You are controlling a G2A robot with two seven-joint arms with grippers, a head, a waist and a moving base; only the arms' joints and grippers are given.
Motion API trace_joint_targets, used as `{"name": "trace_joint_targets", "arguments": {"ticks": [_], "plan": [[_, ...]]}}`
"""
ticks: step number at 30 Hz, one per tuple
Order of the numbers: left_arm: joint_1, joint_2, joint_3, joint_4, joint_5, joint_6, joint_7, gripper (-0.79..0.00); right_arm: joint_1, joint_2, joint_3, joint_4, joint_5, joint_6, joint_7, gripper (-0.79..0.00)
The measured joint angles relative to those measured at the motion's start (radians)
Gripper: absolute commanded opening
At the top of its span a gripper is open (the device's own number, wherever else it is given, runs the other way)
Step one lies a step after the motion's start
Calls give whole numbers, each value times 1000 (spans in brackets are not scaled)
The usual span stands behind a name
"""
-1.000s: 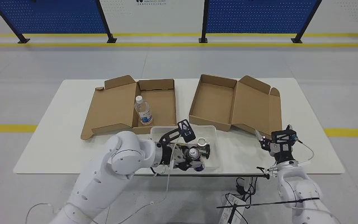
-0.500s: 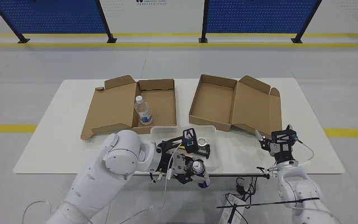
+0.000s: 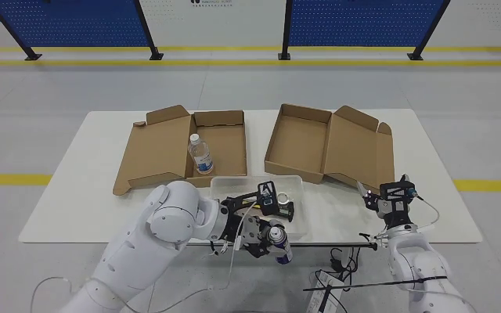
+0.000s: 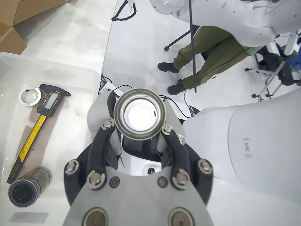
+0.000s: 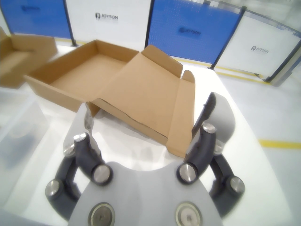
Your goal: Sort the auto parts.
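Auto parts: one, a can with a white top and a blue label, is clamped between the fingers of the left gripper, lifted just outside the near rim of the clear bin. In the bin lie a small metal ring, a digital caliper and a dark cylinder. The ring is just beside the caliper's head, the cylinder at its other end. Beyond the bin's far rim stand two open cardboard boxes. The box on the left arm's side holds a water bottle. The box on the right arm's side shows bare cardboard. The right gripper sits well apart from the bin on its own side, jaws spread, nothing in them. Judgement: early stage. One part is picked and not yet placed, no part is boxed, and the bin's contents are left to sort.
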Motion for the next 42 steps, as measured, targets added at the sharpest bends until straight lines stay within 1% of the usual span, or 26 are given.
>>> {"name": "trace_joint_targets", "arguments": {"ticks": [14,21,24,27,29,31,33,34,37,42], "plan": [[-14,13,15,7,9,3,17,-785,0,0,0,0,0,0,0,0],[-40,22,-41,46,62,23,93,-785,0,0,0,0,0,0,0,0],[-46,26,-78,57,125,66,142,-785,0,0,0,0,0,0,0,0],[-47,29,-113,71,189,140,201,-785,0,0,0,0,0,0,0,0],[-49,30,-129,82,244,206,240,-785,0,0,0,0,0,0,0,0],[-49,30,-134,94,285,261,273,-785,0,0,0,0,0,0,0,0],[-54,29,-136,104,299,297,295,-785,0,0,0,0,0,0,0,0],[-58,29,-133,107,331,316,301,-785,0,0,0,0,0,0,0,0],[-68,28,-129,113,416,361,314,-785,0,0,0,0,0,0,0,0],[-60,29,-132,116,480,410,321,-785,0,0,0,0,0,0,0,0]]}}
